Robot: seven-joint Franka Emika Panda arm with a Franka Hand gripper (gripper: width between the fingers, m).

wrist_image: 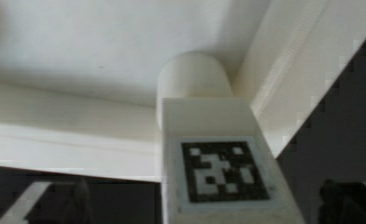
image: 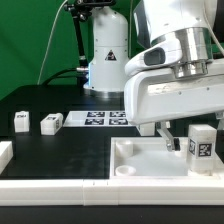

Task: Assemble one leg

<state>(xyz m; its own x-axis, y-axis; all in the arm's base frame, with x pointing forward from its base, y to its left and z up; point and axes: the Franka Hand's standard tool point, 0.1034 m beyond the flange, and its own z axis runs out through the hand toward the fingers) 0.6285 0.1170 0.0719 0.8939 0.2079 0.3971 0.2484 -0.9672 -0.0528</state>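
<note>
scene: black desk (image: 70, 150) with white furniture parts on it, one robot arm (image: 175, 75) over the exterior view's right half
landmark: tabletop (image: 135, 160), large white square tray-like piece with raised rim, lying flat at the exterior view's lower right
leg: stubby white post (image: 200, 143) with a black-and-white tag on its side, standing upright inside the tabletop at its near right corner; in the wrist view its rounded end (wrist_image: 206, 120) sits right against the inside corner of the tabletop rim (wrist_image: 91, 110)
leg seating: cannot tell whether it is fully in the socket
tool: (image: 172, 138) spread; fingers apart, one on either side of the leg and above the tabletop floor, the leg between them, not gripped; wrist view shows only blurred finger tips at the picture edges on either side of the leg, not touching it
spare legs: two alike, lying on the desk well left of the tabletop, one (image: 21, 121) farthest left, another (image: 51, 123) just beside it toward the tabletop, apart from each other
marker board: thin flat white board with several tags (image: 100, 119), on the desk behind the tabletop's left part
other white piece: partly visible (image: 5, 152) at the exterior view's left edge, left of the tabletop, cannot tell what it is
background: green backdrop, white robot base behind the marker board
</note>
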